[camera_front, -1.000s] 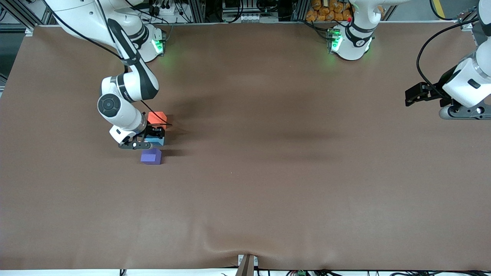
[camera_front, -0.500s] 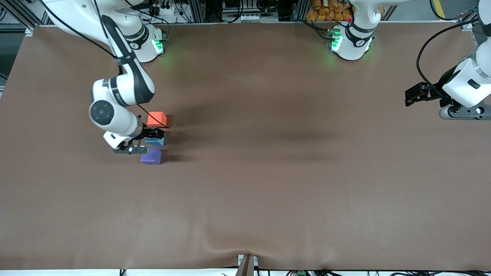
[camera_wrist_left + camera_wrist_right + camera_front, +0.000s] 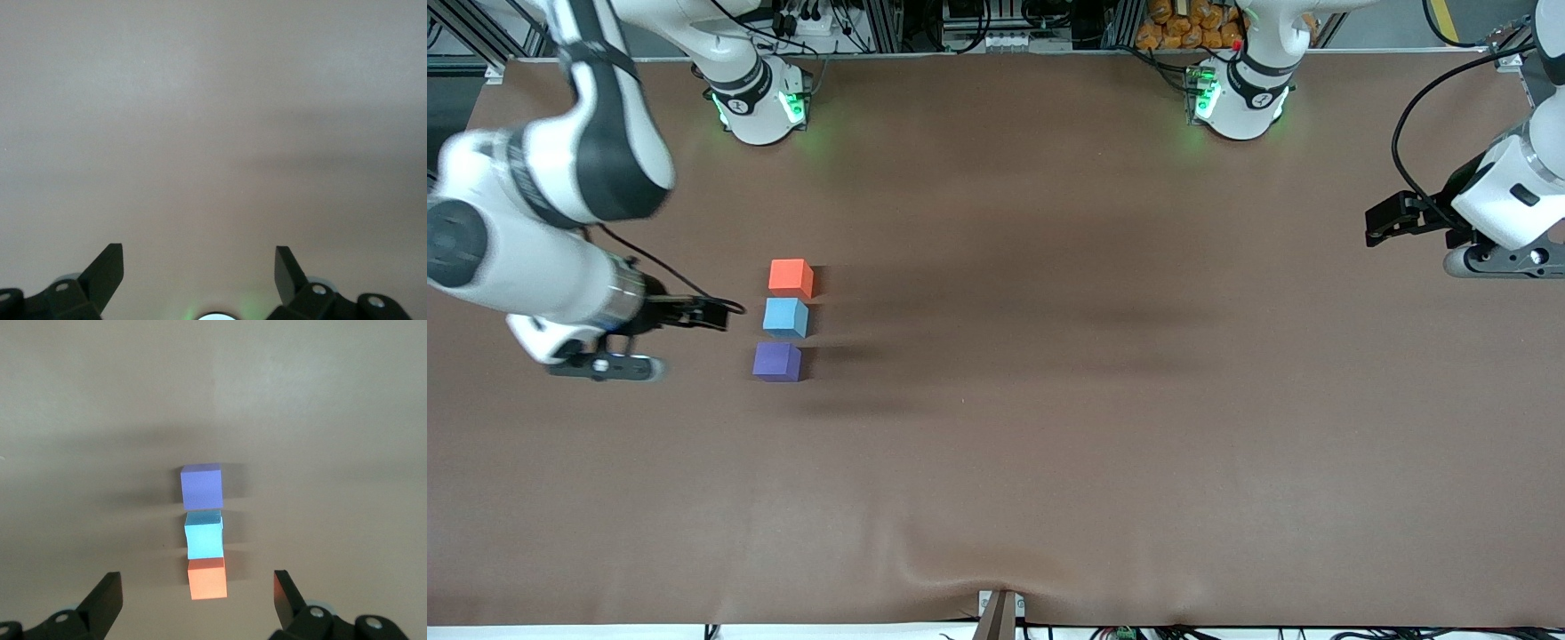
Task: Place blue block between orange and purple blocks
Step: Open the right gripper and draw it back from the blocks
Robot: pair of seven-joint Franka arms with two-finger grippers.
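The placing step is judged complete, and the retreat of the right arm is in hand. The blue block (image 3: 785, 317) is seen resting on the desk (image 3: 1049, 427) between the orange block (image 3: 791, 276) and the purple block (image 3: 776, 362), the three forming a short column toward the right arm's end of the desk, with the orange block nearest the robots' edge and the purple block nearest the front camera's edge. In the right wrist view the blue block (image 3: 203, 534) is shown touching or nearly touching both neighbours, slightly out of square with them. The right gripper (image 3: 694, 313) is held over bare desk beside the column, its fingers spread apart and empty. The left gripper (image 3: 1385, 220) is parked over the left arm's end of the desk, fingers likewise apart and empty; that arm waits.

Little more is judged necessary beyond clearing the right arm without disturbing the column.

Compared with half a second earlier, the right gripper, then directly over the blue block, has been withdrawn toward the desk's end edge; the blocks are unchanged.
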